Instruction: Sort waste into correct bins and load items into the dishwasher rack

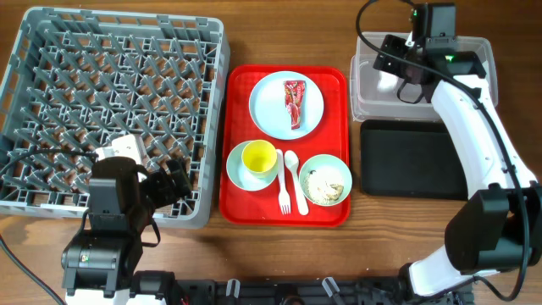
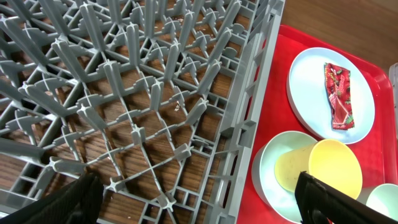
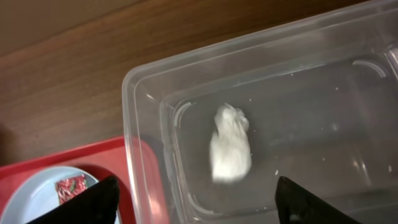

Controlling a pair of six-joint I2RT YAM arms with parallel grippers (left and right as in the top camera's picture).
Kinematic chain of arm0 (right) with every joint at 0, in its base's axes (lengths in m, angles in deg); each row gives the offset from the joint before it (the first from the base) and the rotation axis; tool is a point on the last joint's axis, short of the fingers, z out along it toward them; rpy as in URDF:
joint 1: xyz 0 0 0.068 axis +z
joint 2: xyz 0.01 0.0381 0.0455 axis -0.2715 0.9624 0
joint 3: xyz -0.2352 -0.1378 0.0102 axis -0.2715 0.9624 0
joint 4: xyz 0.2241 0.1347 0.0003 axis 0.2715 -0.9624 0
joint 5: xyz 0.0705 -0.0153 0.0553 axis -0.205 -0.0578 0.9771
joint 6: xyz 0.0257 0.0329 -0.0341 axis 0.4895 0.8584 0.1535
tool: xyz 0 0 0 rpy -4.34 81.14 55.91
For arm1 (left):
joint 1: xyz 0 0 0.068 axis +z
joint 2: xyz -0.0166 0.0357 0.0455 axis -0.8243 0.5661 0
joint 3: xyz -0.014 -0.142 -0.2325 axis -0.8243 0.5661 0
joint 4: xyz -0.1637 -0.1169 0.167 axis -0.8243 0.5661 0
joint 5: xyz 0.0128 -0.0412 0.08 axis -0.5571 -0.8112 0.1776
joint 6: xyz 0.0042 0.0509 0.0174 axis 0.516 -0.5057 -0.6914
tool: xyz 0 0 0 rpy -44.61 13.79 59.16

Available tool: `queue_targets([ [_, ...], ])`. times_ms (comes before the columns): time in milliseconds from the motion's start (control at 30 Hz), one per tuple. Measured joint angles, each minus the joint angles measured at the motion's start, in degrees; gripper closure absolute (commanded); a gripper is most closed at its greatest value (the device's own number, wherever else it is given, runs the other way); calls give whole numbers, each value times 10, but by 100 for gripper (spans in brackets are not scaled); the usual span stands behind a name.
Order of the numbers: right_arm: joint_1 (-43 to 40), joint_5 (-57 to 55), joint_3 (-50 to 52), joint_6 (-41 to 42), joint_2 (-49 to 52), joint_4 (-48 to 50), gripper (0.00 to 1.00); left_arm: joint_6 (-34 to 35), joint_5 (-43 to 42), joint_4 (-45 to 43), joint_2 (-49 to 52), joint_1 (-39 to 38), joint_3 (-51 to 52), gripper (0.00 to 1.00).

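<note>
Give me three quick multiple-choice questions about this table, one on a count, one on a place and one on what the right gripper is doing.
1. How many bowls sit on the red tray?
A) one
B) four
C) two

2. Where is the napkin?
A) on the red tray
B) in the clear tub
C) in a bowl

3. How is the right gripper?
A) open above the clear tub
B) shut on the napkin
C) shut on the tub's rim

Answers:
1. C, since the overhead view shows a green bowl with food scraps and a blue bowl holding a yellow cup.
2. B, since the right wrist view shows it lying on the tub's floor.
3. A, since its fingers stand wide apart with nothing between them.
</note>
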Motion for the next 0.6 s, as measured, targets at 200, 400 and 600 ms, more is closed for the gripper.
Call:
queue_targets([
  [200,45,115,0,-17,-11,13,18,0,0,0,0,0,0,0],
  [400,214,97,0,2,53,3,32,0,0,0,0,0,0,0],
  [600,243,70,1,69,203,4,69,0,0,0,0,0,0,0],
])
